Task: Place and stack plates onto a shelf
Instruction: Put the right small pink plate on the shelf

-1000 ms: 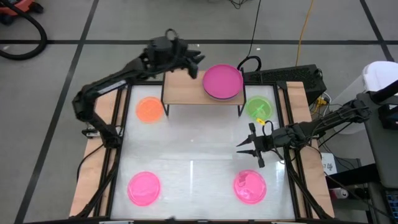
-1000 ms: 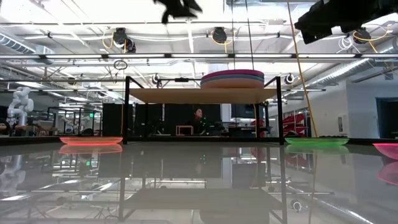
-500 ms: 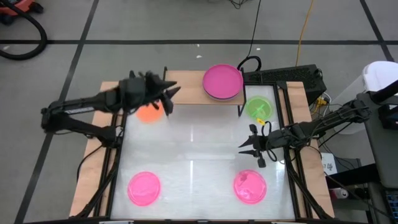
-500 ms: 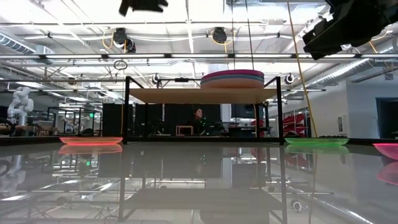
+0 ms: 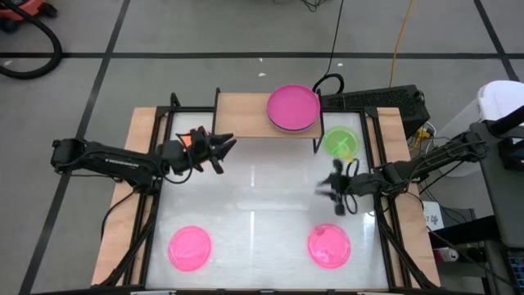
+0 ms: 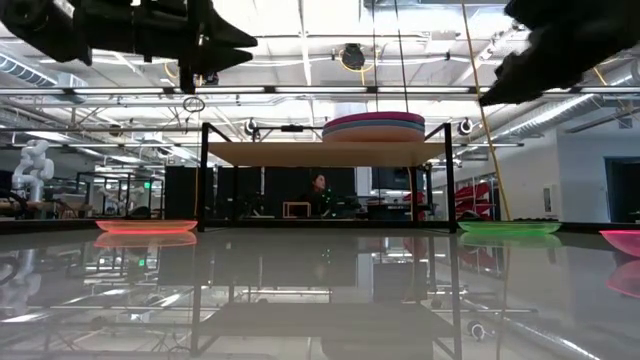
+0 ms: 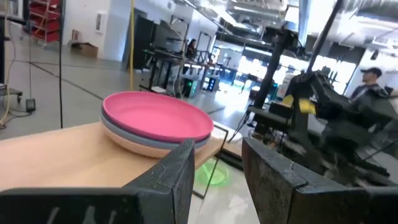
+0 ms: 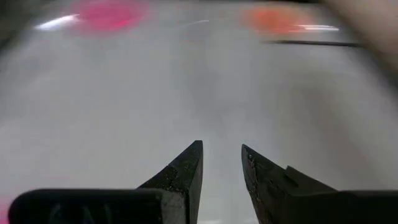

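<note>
The light-wood shelf [image 5: 246, 124] stands at the table's far edge. On its right half rests a stack of larger plates [image 5: 293, 108], magenta on top with blue and salmon rims below it [image 7: 155, 121]. The orange plate [image 5: 190, 139] lies on the table left of the shelf, partly hidden under my left gripper [image 5: 227, 154], which hovers open above it. The green plate [image 5: 340, 142] lies right of the shelf. Two hot-pink plates [image 5: 189, 247] [image 5: 329, 245] lie near the near edge. My right gripper [image 5: 326, 195] hangs open between the green plate and the right hot-pink one.
The shelf's left half [image 7: 56, 155] is bare board, and its thin black legs [image 6: 203, 175] stand near the orange plate. The white tabletop [image 5: 262, 197] has wooden side strips. A black box and cables [image 5: 372, 100] sit beyond the far right corner.
My left gripper has swung from above the shelf's far left corner toward the table's near-left side and come down. It now hovers over the orange plate, pointing toward the right edge. The plates and the shelf have stayed where they were.
</note>
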Motion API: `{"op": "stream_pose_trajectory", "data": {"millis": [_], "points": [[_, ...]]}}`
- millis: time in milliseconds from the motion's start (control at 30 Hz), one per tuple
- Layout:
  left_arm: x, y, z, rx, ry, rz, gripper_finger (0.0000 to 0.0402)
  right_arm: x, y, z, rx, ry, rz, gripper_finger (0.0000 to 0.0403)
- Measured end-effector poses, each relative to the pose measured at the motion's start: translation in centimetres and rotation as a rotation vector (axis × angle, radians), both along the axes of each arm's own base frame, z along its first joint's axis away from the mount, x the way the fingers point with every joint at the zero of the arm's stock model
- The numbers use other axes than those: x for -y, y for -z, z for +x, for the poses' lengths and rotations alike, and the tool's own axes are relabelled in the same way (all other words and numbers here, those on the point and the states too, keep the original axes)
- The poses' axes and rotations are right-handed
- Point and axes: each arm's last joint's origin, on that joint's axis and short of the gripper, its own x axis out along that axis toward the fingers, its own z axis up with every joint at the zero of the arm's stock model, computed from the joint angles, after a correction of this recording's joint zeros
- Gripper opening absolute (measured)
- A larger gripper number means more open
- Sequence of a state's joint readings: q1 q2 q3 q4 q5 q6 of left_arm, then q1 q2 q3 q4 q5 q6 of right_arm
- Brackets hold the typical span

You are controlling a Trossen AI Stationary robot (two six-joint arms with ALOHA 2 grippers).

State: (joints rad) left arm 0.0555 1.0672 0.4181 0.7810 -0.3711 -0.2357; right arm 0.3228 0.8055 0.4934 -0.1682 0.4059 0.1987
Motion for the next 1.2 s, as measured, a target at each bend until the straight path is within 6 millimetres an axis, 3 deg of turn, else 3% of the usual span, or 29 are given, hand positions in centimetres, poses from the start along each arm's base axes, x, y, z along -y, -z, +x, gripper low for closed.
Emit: {"op": "stream_pose_trajectory", "data": {"millis": [100, 400, 500, 767, 1200], "points": [[0.0, 0.2, -0.1, -0.016, -0.004, 0.018, 0.0138, 1.4, 0.1, -0.1, 0.014, 0.242, -0.063, 0.0093], [-0.3, 0.4, 0.0, -0.034, -0.056, 0.038, 0.0138, 5.8, 3.2, -1.1, -0.414, 0.382, 0.200, 0.0093], [-0.3, 0.4, 0.1, -0.039, -0.059, 0.038, 0.0138, 6.3, 4.1, -1.0, -0.517, 0.331, 0.287, 0.0093], [-0.3, 0.5, 0.1, -0.046, -0.058, 0.045, 0.0138, 4.4, 5.0, 0.4, -0.601, -0.139, 0.713, 0.0093], [-0.3, 0.7, 0.1, -0.062, -0.055, 0.022, 0.0138, -0.3, 6.4, 2.7, -0.606, -0.300, 0.624, 0.0093]]}}
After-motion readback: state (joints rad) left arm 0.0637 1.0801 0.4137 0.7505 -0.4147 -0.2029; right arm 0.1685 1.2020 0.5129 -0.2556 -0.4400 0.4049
